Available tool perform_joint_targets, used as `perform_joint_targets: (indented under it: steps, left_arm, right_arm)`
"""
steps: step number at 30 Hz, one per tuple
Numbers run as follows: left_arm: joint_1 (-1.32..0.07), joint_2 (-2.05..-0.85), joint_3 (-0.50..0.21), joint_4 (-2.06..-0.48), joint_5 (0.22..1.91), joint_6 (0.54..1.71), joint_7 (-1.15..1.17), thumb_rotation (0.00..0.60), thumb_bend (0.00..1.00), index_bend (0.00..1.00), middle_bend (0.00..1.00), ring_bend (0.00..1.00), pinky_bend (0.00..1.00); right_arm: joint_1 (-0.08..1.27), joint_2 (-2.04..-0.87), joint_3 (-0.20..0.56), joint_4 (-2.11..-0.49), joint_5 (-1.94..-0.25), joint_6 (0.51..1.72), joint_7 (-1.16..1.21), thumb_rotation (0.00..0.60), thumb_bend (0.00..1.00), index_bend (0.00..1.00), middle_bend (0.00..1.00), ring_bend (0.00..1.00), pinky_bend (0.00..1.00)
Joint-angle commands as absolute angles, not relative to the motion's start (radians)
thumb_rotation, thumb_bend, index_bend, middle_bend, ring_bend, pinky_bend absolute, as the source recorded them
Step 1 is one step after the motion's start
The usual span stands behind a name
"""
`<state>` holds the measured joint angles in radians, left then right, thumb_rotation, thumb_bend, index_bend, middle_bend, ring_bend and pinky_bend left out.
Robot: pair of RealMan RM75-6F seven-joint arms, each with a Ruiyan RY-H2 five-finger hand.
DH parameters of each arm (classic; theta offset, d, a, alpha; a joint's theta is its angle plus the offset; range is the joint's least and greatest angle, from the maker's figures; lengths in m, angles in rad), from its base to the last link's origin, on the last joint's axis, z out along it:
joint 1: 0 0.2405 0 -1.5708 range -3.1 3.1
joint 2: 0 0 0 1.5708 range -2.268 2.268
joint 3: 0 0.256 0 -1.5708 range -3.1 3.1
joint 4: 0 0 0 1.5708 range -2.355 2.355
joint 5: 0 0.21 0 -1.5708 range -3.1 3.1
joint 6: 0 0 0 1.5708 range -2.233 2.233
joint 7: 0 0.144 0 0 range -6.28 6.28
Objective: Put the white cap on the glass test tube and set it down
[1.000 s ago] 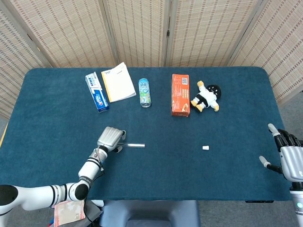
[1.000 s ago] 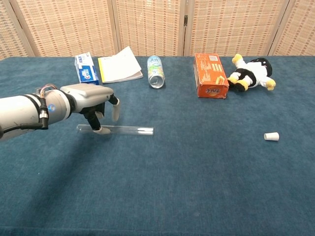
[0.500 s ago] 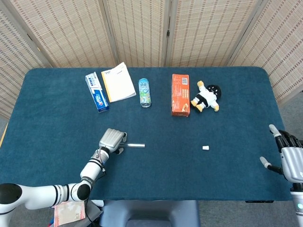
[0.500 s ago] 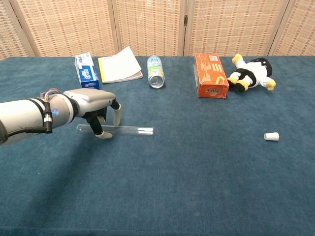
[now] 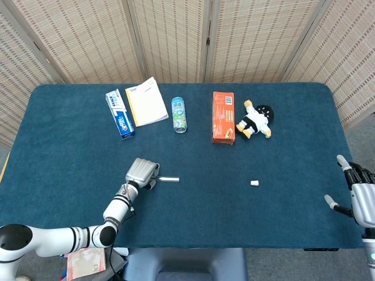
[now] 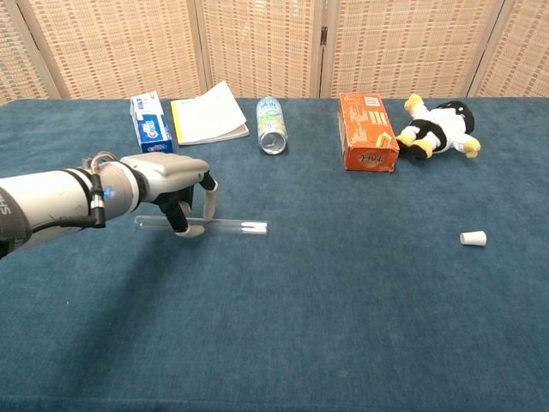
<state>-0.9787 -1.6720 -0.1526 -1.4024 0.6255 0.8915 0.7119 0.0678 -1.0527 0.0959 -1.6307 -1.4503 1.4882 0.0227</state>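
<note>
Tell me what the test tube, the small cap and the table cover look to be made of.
Test tube: clear, glossy, likely glass; the cloth shows through it. Cap: opaque matte white, probably plastic or rubber; too small to tell. Table cover: dark teal, matte and fuzzy, looks like felt or short-pile fabric.

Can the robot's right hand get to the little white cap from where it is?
Probably yes. The right hand hangs open at the table's right edge, and only bare blue cloth lies between it and the white cap. The orange box and the plush toy lie farther back, out of the way.
</note>
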Motion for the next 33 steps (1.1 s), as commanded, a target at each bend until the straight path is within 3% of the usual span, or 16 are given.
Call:
perform_joint_targets:
  steps: [1,16,25,30,33]
  left_arm:
    - [-0.984,-1.675,-0.149,-1.401,0.612,0.892,0.718,0.600,0.34,0.46,1.00,1.00,1.00]
    - [-0.995,-1.692,-0.146,-1.394,0.612,0.910,0.703,0.600,0.34,0.52,1.00,1.00,1.00]
    - [-0.948,-1.636,-0.152,-1.471,0.716,0.952,0.608,0.600,0.34,0.57,1.00,1.00,1.00]
    - [-0.914,-1.554,-0.158,-1.553,0.791,0.961,0.537,0.600,0.34,0.57,1.00,1.00,1.00]
    - [-0.890,-1.498,-0.157,-1.606,0.837,0.970,0.496,0.600,0.34,0.57,1.00,1.00,1.00]
  right_arm:
    - [0.066,-1.053,0.096,-1.630,-1.451,1.490,0.024,0.600,0.19,0.05,0.20,0.14,0.17]
    - [0.056,-1.052,0.095,-1.627,-1.449,1.500,0.031,0.600,0.19,0.05,0.20,0.14,0.17]
    - [0.060,-1.047,0.100,-1.636,-1.445,1.495,0.017,0.600,0.20,0.06,0.20,0.16,0.17]
    - [0.074,-1.035,0.104,-1.661,-1.447,1.480,-0.025,0.600,0.27,0.08,0.24,0.23,0.26]
    - [0.089,-1.020,0.105,-1.691,-1.454,1.463,-0.060,0.600,0.35,0.12,0.33,0.37,0.43]
